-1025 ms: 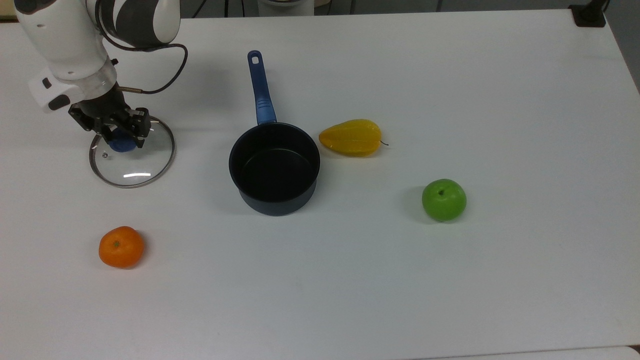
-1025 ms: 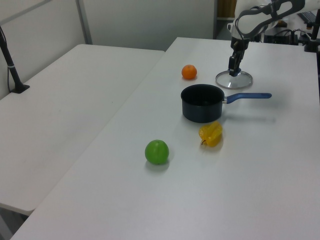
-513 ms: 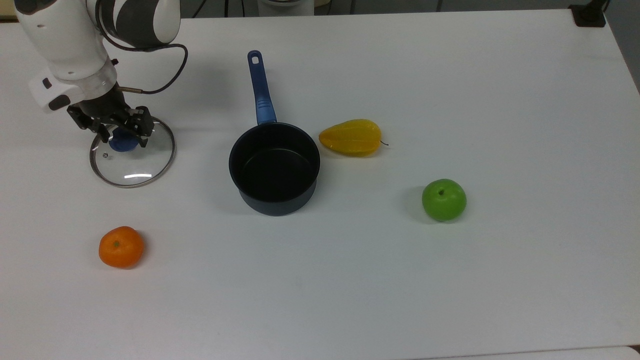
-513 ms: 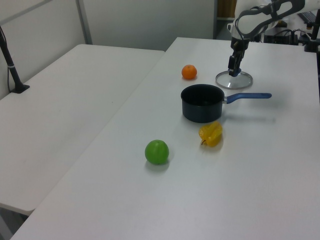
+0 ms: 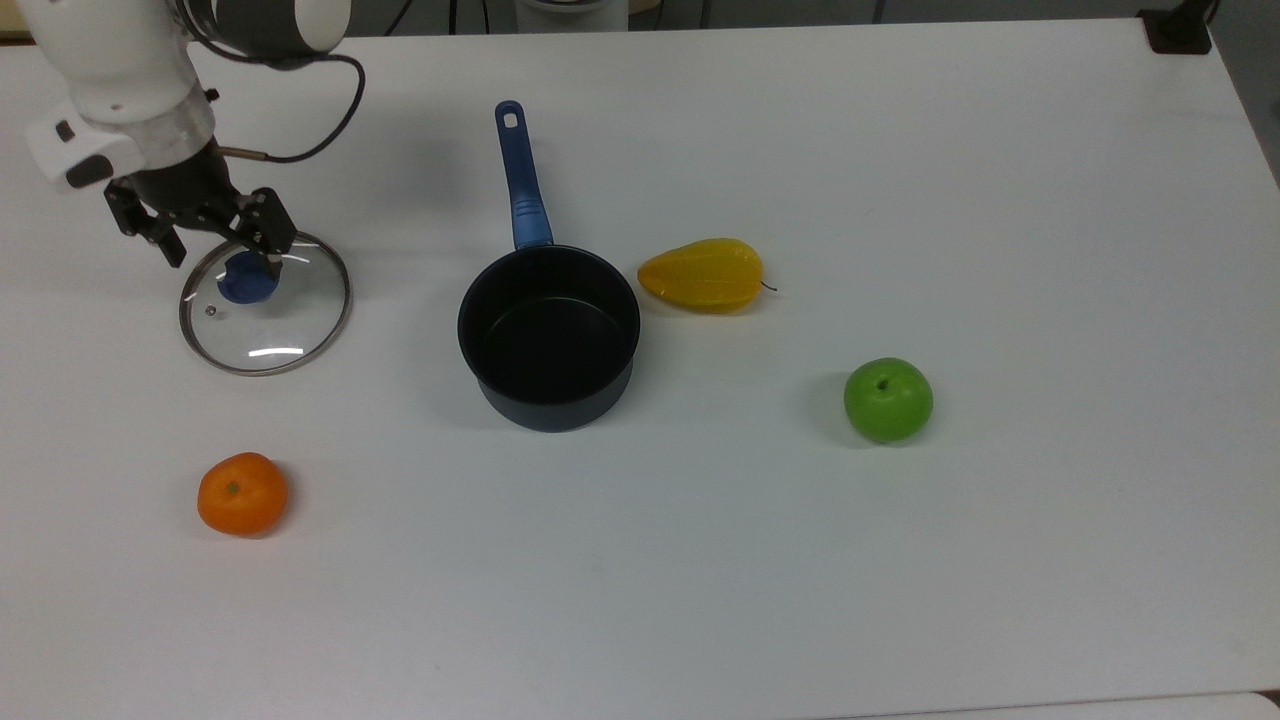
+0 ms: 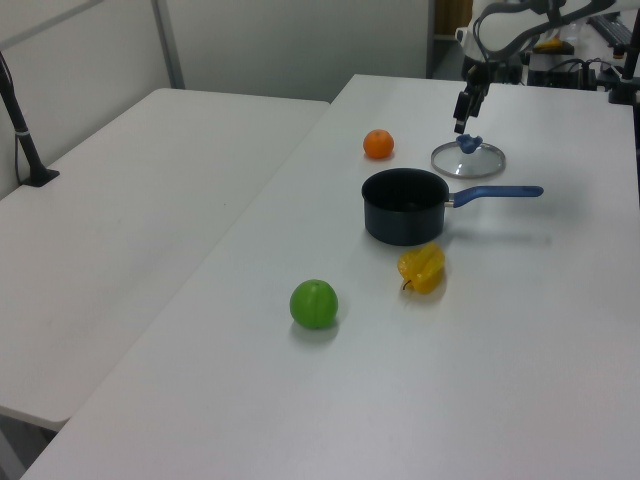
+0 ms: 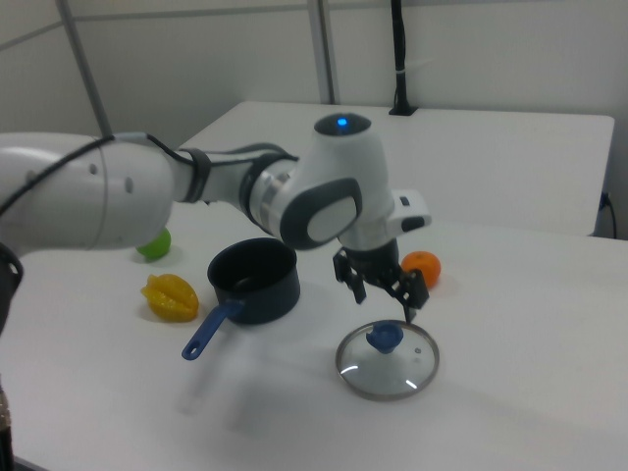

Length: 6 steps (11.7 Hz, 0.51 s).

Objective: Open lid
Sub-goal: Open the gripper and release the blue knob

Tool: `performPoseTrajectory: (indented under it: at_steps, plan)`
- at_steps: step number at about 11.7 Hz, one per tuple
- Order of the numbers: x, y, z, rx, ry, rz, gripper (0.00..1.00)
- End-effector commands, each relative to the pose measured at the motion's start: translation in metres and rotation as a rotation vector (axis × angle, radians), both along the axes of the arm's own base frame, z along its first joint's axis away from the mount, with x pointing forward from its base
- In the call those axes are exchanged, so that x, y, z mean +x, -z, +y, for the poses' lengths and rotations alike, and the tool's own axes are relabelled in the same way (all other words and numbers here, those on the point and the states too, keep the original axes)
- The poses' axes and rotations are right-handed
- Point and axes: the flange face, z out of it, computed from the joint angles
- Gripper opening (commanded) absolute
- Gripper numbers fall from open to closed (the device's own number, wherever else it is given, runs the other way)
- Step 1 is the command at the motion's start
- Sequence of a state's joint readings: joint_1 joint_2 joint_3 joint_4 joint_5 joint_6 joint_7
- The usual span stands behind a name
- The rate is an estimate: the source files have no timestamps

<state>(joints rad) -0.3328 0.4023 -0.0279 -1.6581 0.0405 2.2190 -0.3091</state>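
Note:
The lid (image 5: 285, 325), clear glass with a metal rim and a blue knob (image 5: 248, 284), lies flat on the white table at the top view's left, apart from the dark saucepan (image 5: 549, 335) with its long blue handle (image 5: 520, 180). My gripper (image 5: 225, 257) hangs open just above the knob, fingers spread to either side and holding nothing. In the left view the gripper (image 6: 462, 122) sits above the lid (image 6: 482, 161). The right view shows a gap between the gripper (image 7: 385, 302) and the knob (image 7: 384, 339) of the lid (image 7: 400, 371).
An orange (image 5: 243, 493) lies in front of the lid in the top view. A yellow fruit (image 5: 702, 274) sits beside the saucepan and a green apple (image 5: 888, 400) further to the top view's right. A second table (image 6: 150, 200) adjoins on the left view's left.
My gripper has risen off the blue knob and its fingers have spread wider. The lid stays flat on the table in the same spot.

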Motion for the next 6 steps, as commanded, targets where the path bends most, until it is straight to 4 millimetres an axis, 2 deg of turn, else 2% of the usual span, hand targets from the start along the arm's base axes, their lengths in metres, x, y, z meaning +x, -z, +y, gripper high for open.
performPoseTrajectory:
  at_steps: [1,2,4,6]
  plan:
    - [-0.004,-0.067,0.054,0.034,0.092,0.008,1.0]
    - [-0.007,-0.087,0.075,0.044,0.101,0.018,1.0]
    - [-0.017,-0.12,0.13,0.059,0.048,0.059,1.0]
    - [-0.021,-0.131,0.186,0.067,0.029,0.093,1.0]
